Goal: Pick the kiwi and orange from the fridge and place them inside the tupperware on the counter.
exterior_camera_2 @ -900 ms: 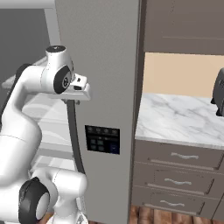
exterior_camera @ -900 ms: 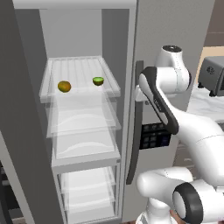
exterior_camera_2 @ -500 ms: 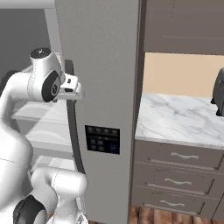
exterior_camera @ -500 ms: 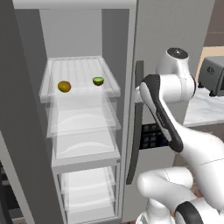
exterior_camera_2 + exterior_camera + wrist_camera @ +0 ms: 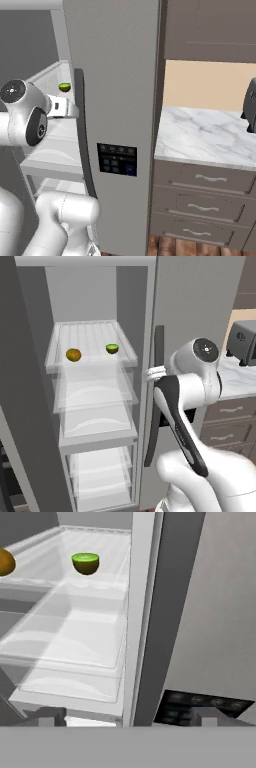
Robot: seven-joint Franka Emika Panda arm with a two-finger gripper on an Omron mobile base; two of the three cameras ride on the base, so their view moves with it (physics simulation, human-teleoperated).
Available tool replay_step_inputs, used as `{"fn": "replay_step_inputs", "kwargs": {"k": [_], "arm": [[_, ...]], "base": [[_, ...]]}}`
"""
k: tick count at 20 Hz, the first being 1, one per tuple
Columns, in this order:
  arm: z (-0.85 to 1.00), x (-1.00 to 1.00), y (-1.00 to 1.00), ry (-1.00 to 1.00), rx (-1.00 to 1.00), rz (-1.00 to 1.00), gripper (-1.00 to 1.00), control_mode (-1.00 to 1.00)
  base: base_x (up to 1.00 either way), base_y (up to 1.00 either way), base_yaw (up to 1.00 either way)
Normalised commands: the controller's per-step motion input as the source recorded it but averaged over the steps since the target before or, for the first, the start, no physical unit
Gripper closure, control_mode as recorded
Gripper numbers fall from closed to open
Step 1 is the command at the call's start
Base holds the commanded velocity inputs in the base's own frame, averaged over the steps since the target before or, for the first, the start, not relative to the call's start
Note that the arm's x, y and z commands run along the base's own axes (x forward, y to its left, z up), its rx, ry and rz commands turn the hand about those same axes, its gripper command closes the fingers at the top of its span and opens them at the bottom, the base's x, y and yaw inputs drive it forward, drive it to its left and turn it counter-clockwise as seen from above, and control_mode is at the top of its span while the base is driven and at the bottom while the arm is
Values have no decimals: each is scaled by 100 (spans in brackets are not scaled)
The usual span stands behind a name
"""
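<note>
The fridge [image 5: 195,301] stands open, and its top ribbed shelf carries both fruits. The orange [image 5: 73,354] lies at the shelf's left, the kiwi [image 5: 112,348] to its right, green face up. My gripper [image 5: 151,374] hovers at the door's edge beside the dark handle [image 5: 159,356], well short of the fruit. In the hand view my gripper [image 5: 130,717] is open and holds nothing, with the kiwi [image 5: 85,563] and orange [image 5: 4,562] ahead at upper left. The kiwi [image 5: 64,87] peeks past the door. The counter [image 5: 210,135] lies to the right. The tupperware is out of view.
The fridge door [image 5: 115,75] with its keypad [image 5: 117,160] blocks the right side of the hand. Lower translucent shelves [image 5: 95,406] sit under the fruit shelf. A dark toaster [image 5: 243,341] stands on the counter above drawers [image 5: 205,200].
The arm has swung left toward the fridge opening, bringing the hand to the door's edge by the handle. The fruits and the base have not moved.
</note>
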Motion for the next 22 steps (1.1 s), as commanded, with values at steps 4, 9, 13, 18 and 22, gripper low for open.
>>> {"fn": "replay_step_inputs", "kwargs": {"k": [4, 9, 13, 18, 22], "arm": [[15, 0, 38, -5, 8, 1, -100, -100], [5, 0, 43, -1, 7, 3, -100, -100], [1, 0, 48, 0, 2, 7, -100, -100], [0, 1, 38, 0, 0, 17, -100, -100], [0, 13, 37, 0, 0, 24, -100, -100]], "base": [[0, 0, 0], [0, 0, 0], [0, 0, 0], [0, 0, 0], [0, 0, 0]]}}
